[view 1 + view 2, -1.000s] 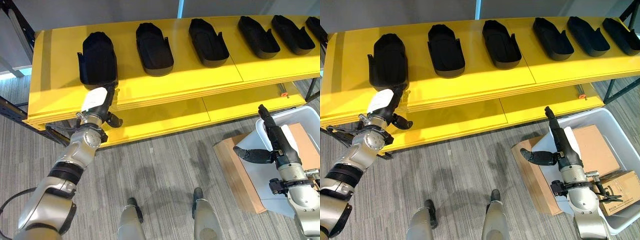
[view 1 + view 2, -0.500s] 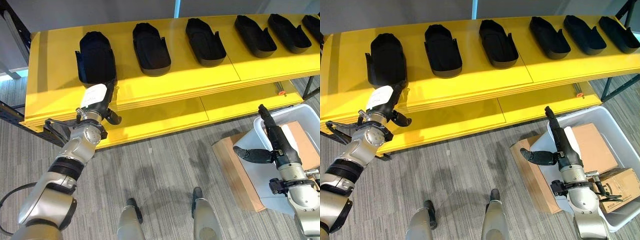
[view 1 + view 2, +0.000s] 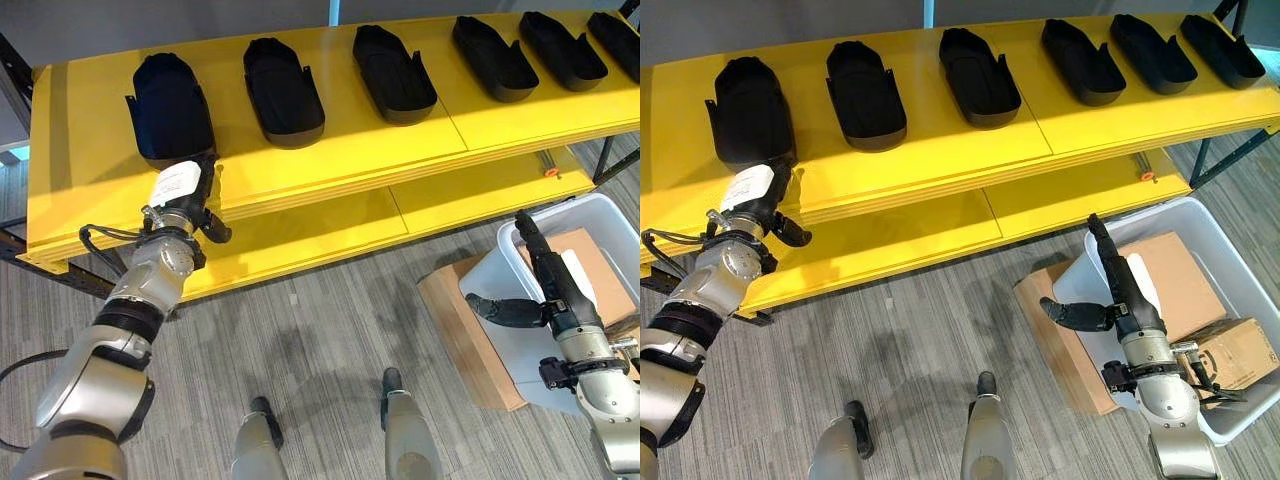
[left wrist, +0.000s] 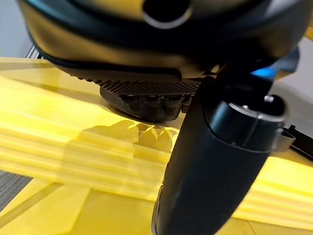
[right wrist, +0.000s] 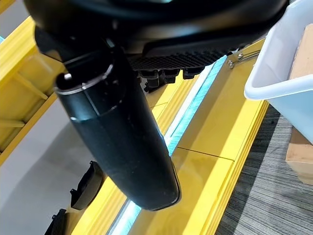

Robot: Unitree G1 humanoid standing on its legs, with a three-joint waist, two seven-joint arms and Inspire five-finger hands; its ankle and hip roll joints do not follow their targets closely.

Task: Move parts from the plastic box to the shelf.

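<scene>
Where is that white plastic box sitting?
The plastic box sits on a cardboard box at the robot's right, below the yellow shelf, beside the right hand.

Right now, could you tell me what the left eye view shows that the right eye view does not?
Left eye view's extra: a dark shelf post at the upper left. Right eye view's extra: a small carton in the plastic box. Both: six parts on the shelf, the left hand at the leftmost part, the open right hand by the box, and a large carton in it.
</scene>
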